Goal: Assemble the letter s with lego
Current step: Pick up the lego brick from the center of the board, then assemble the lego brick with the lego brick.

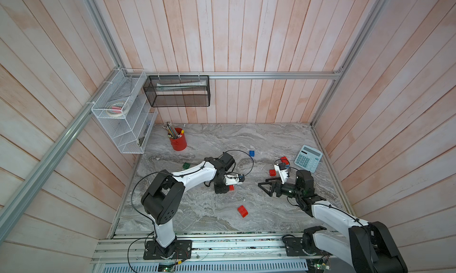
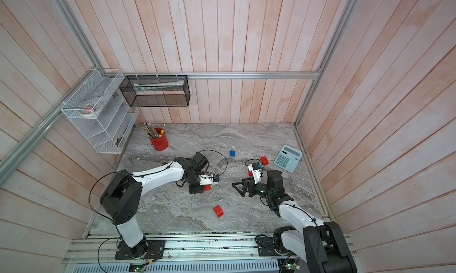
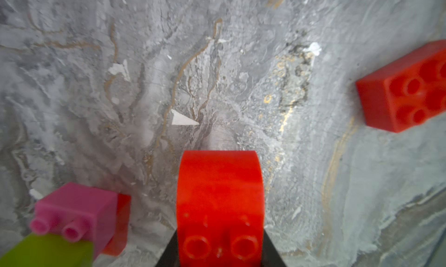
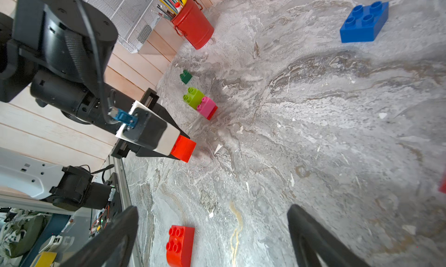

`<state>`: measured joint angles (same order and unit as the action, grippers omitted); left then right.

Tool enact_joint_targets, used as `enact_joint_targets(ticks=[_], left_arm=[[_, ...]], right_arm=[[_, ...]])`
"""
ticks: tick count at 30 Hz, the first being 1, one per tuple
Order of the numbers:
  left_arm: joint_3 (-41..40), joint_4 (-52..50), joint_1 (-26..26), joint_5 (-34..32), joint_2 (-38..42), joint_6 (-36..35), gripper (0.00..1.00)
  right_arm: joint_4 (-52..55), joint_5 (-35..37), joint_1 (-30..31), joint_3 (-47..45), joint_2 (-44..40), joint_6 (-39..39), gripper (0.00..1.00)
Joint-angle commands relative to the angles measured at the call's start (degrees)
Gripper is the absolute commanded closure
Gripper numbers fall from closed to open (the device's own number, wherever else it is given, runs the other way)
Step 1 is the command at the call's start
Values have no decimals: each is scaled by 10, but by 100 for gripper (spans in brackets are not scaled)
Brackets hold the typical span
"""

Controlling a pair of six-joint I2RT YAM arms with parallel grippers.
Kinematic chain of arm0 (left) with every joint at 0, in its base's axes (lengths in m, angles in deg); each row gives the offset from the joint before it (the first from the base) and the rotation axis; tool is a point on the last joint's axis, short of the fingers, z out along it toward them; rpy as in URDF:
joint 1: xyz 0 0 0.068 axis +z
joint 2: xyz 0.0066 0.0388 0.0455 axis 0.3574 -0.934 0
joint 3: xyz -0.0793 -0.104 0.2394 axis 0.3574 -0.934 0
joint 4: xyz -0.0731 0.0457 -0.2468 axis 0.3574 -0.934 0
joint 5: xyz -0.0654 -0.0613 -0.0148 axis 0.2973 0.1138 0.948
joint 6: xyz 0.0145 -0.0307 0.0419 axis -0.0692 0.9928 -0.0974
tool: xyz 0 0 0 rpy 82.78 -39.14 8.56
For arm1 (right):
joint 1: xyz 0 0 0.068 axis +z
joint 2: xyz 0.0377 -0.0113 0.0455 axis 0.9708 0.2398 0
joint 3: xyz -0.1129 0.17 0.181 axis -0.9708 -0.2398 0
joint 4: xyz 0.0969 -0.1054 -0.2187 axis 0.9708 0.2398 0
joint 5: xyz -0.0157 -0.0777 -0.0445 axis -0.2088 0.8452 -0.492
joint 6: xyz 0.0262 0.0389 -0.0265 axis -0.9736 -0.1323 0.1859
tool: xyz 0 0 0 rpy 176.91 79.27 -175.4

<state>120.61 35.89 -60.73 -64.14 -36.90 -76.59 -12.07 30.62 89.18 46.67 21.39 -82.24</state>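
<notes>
My left gripper [image 1: 230, 186] is shut on a red lego brick [image 3: 219, 200], held low over the marble top; the same brick [image 4: 183, 148] shows in the right wrist view. Beside it stands a joined cluster of a lime brick [image 4: 193, 97], a pink brick [image 4: 205, 106] and a red one beneath. My right gripper [image 4: 212, 229] stands open and empty, right of centre [image 1: 264, 182]. Loose lego lies around: a red brick [image 1: 242, 210] in front, a blue brick [image 1: 251, 153] behind, a dark green brick [image 1: 186, 165] at the left, and two red bricks [image 1: 272, 172] [image 1: 284, 160] by the right arm.
A red pencil cup [image 1: 178, 142] stands at the back left. A pale blue calculator [image 1: 308, 158] lies at the right edge. A white mesh rack [image 1: 123, 111] and a black mesh basket [image 1: 177, 91] hang on the walls.
</notes>
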Motion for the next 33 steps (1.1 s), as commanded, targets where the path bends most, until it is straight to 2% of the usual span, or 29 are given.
enact_joint_targets(ticks=[1, 6, 10, 21, 27, 33], left_arm=[[26, -36, 8, 11, 32, -36, 72], [49, -78, 26, 6, 51, -69, 72], [55, -88, 53, 4, 67, -93, 72], [75, -68, 117, -15, 60, -164, 71], [101, -71, 137, 12, 35, -218, 69], [121, -73, 138, 23, 0, -230, 68]], right_arm=[[-88, -6, 15, -1, 32, -70, 2], [-182, 6, 40, 6, 95, -159, 3], [-210, 12, 61, 29, 148, -207, 4], [-377, 5, 119, 94, 319, -360, 12], [-399, 4, 147, 153, 401, -407, 17], [-393, 11, 166, 199, 460, -446, 20]])
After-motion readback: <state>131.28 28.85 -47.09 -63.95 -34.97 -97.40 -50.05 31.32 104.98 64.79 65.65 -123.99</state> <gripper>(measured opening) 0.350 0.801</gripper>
